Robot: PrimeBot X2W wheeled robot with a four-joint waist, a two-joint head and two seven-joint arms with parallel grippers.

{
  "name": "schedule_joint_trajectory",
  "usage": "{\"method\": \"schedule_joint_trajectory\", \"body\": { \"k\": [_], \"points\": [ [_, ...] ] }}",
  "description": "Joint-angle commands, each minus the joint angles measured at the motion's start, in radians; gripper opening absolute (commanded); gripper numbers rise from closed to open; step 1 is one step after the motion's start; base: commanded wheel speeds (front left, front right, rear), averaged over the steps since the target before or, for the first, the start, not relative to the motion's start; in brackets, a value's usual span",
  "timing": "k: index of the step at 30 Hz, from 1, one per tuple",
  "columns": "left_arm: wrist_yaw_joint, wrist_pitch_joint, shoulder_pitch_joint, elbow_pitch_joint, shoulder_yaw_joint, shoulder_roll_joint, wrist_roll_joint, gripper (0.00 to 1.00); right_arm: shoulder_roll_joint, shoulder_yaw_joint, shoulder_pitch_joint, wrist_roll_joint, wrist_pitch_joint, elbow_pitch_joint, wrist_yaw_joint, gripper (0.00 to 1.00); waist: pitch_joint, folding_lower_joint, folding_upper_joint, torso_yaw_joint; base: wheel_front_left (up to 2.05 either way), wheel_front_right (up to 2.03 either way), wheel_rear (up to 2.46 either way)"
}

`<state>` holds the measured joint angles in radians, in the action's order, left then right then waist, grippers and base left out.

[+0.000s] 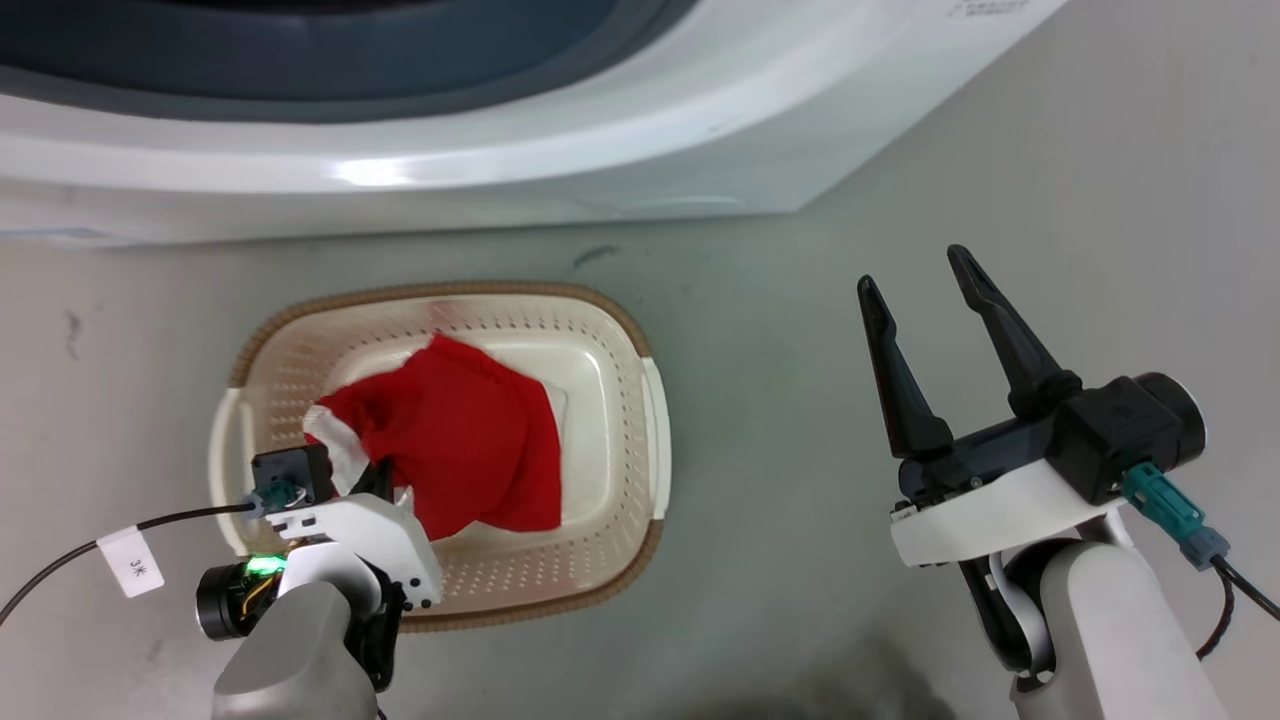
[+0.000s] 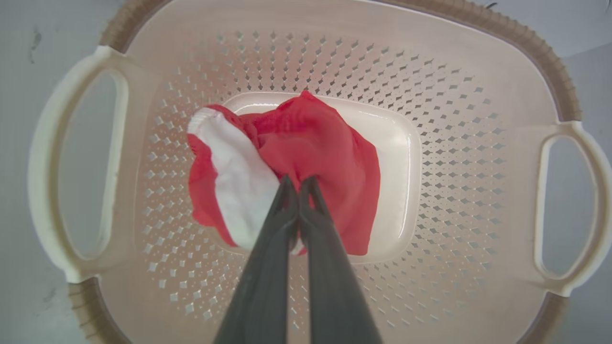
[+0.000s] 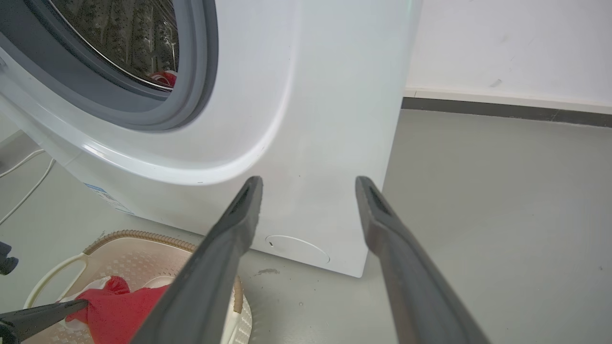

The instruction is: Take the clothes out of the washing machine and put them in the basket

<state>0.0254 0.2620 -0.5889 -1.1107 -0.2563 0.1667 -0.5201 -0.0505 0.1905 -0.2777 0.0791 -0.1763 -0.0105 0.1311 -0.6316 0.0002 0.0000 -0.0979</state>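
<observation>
A red garment (image 2: 325, 157) with a white cuff (image 2: 239, 191) hangs inside the cream basket (image 2: 459, 157), pinched by my left gripper (image 2: 299, 181), which is shut on it. In the head view the garment (image 1: 470, 440) drapes over the basket's (image 1: 620, 470) middle, and it hides the tips of the left gripper (image 1: 385, 478). My right gripper (image 1: 915, 270) is open and empty over the floor, right of the basket. The washing machine (image 3: 306, 95) stands behind. A bit of red clothes (image 3: 165, 79) lies in its steel drum (image 3: 124, 33).
The grey floor (image 1: 800, 350) lies bare between the basket and the right gripper. White cables (image 3: 24, 177) run along the floor left of the machine. A wall with a dark skirting strip (image 3: 502, 110) stands to its right.
</observation>
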Motion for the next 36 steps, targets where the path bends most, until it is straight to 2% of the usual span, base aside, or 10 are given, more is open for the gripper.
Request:
{"method": "schedule_joint_trajectory", "body": {
  "k": [1,9,10,11,12,24,36],
  "points": [
    [-0.001,0.003,-0.010,-0.007,0.008,0.002,0.005,0.00,0.001,0.004,-0.017,-0.001,-0.006,0.003,-0.001,1.00,-0.044,-0.0002,0.0000,-0.027,0.00,0.00,0.00],
    [0.007,0.003,-0.008,-0.005,0.064,-0.004,0.020,0.00,0.001,0.004,-0.024,0.005,-0.021,-0.013,-0.001,1.00,-0.063,-0.0002,0.0000,-0.027,0.00,0.00,0.00],
    [0.006,0.003,-0.006,-0.003,0.067,-0.009,0.024,0.29,0.001,0.005,-0.027,0.005,-0.020,-0.020,-0.001,1.00,-0.053,-0.0002,0.0000,-0.024,0.00,0.00,0.00],
    [0.007,0.003,-0.001,0.000,0.070,-0.010,0.032,0.67,0.001,0.006,-0.028,0.005,-0.022,-0.026,-0.001,1.00,-0.041,-0.0002,0.0000,-0.021,0.00,0.00,0.00],
    [0.009,0.003,0.004,0.004,0.075,-0.007,0.038,1.00,0.001,0.006,-0.028,0.005,-0.023,-0.033,-0.001,1.00,-0.026,-0.0002,0.0000,-0.019,0.00,0.00,0.00],
    [0.023,0.003,0.178,0.106,0.144,-0.039,0.121,1.00,0.000,-0.013,0.065,-0.005,-0.008,-0.082,-0.001,1.00,0.274,-0.0002,0.0000,0.026,0.00,0.00,0.00],
    [0.017,0.003,0.342,0.421,0.241,-0.085,0.246,1.00,0.001,-0.091,0.162,-0.015,0.027,-0.066,-0.001,1.00,0.443,-0.0002,0.0000,0.069,0.00,0.00,0.00]
  ]
}}
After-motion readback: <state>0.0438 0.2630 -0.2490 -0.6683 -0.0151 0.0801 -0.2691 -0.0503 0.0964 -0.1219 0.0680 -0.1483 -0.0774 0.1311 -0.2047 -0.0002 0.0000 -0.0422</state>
